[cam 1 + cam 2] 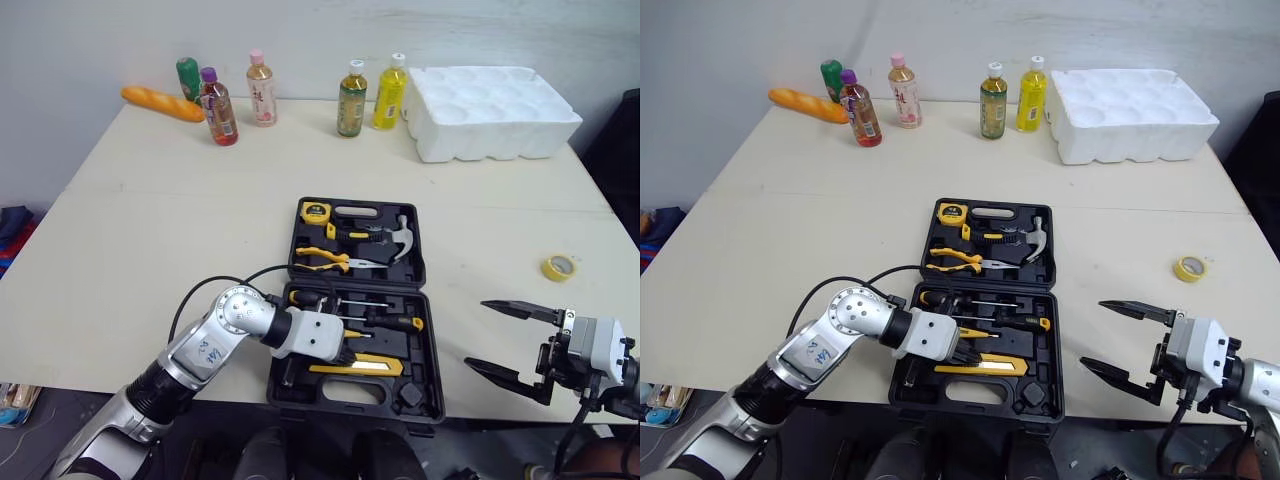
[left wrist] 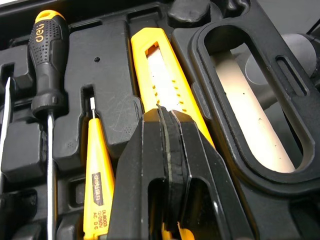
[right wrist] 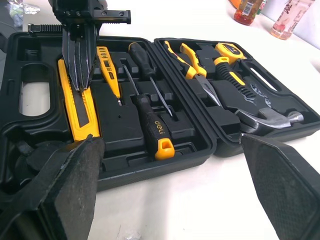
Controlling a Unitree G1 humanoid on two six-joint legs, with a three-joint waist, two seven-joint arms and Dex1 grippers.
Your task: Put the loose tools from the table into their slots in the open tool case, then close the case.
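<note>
The black tool case [image 1: 425,300] lies open at the table's front middle. Its far half holds a hammer [image 1: 401,240], pliers [image 1: 325,258] and a tape measure [image 1: 316,211]. In the near half lie screwdrivers [image 3: 150,117], a yellow test pen [image 2: 100,170] and a yellow utility knife [image 2: 160,75]. My left gripper [image 2: 167,112] is shut, its tips right over the knife in its slot, with nothing seen between them. My right gripper [image 1: 477,334] stands open past the case's right side at the table's front edge. A yellow tape roll [image 1: 558,267] lies loose on the table to the right.
Several bottles [image 1: 351,98] and a bread loaf [image 1: 162,103] stand along the back edge. A white foam tray [image 1: 492,112] sits at the back right. Bare table [image 1: 150,230] stretches left of the case.
</note>
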